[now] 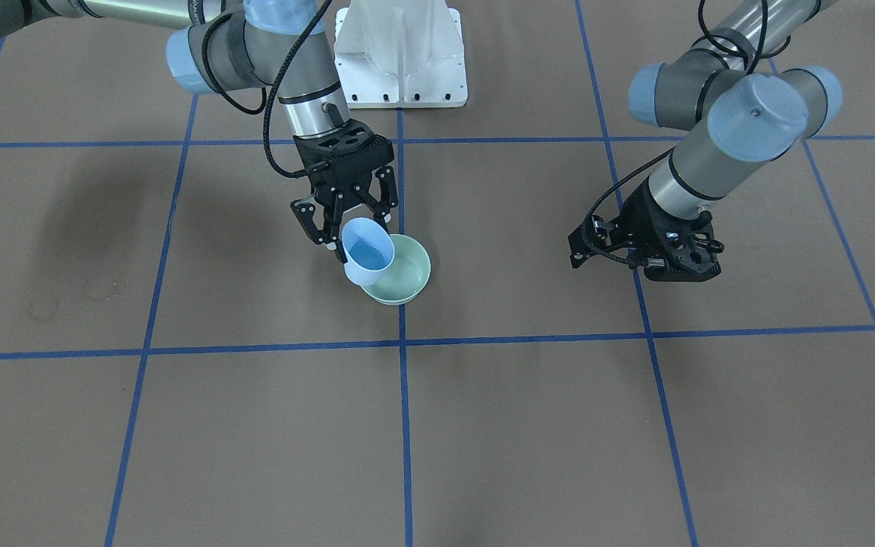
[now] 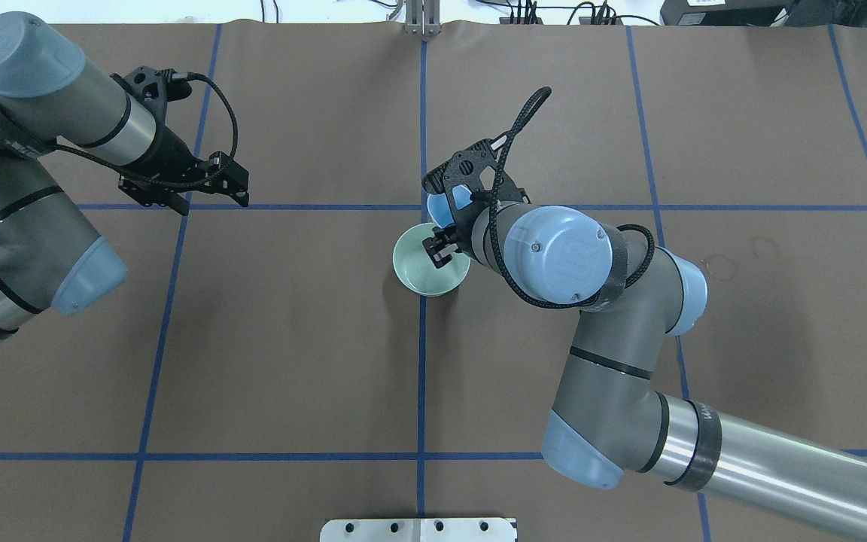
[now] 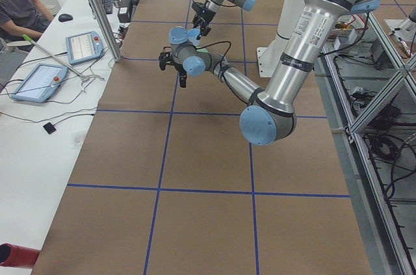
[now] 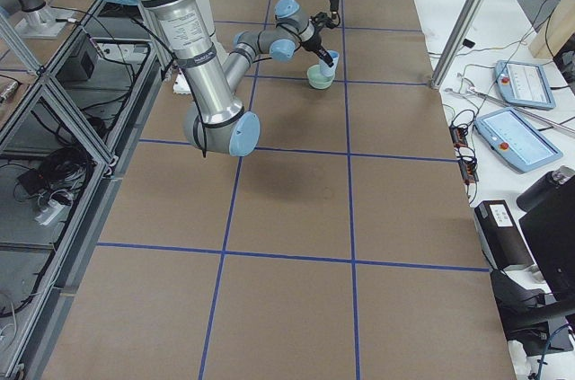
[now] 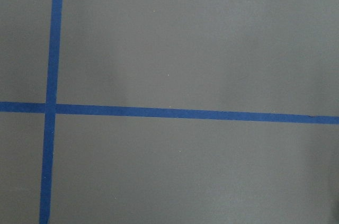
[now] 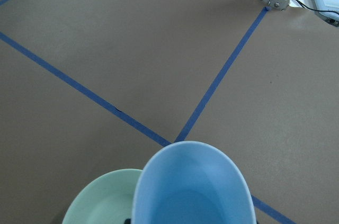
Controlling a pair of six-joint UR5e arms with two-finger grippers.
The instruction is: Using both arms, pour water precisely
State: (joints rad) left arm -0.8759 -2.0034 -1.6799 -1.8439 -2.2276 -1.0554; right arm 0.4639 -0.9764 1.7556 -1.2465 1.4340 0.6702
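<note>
My right gripper (image 1: 352, 228) is shut on a light-blue cup (image 1: 369, 254) and holds it tilted, its mouth over the near rim of a pale green bowl (image 1: 411, 273) on the table. In the overhead view the cup (image 2: 454, 199) sits just beyond the bowl (image 2: 418, 271). The right wrist view looks into the cup (image 6: 190, 187) with the bowl (image 6: 103, 200) below it. I cannot make out the water as ripples or glare. My left gripper (image 2: 189, 199) hangs open and empty above the table, far from the bowl. It also shows in the front view (image 1: 608, 254).
The brown table cover carries a blue tape grid (image 5: 159, 112). The white bolted pedestal (image 1: 399, 53) stands at the robot's side. Faint ring stains (image 1: 103, 287) mark the cover on my right. A side desk holds tablets (image 3: 83, 46), and a person sits there.
</note>
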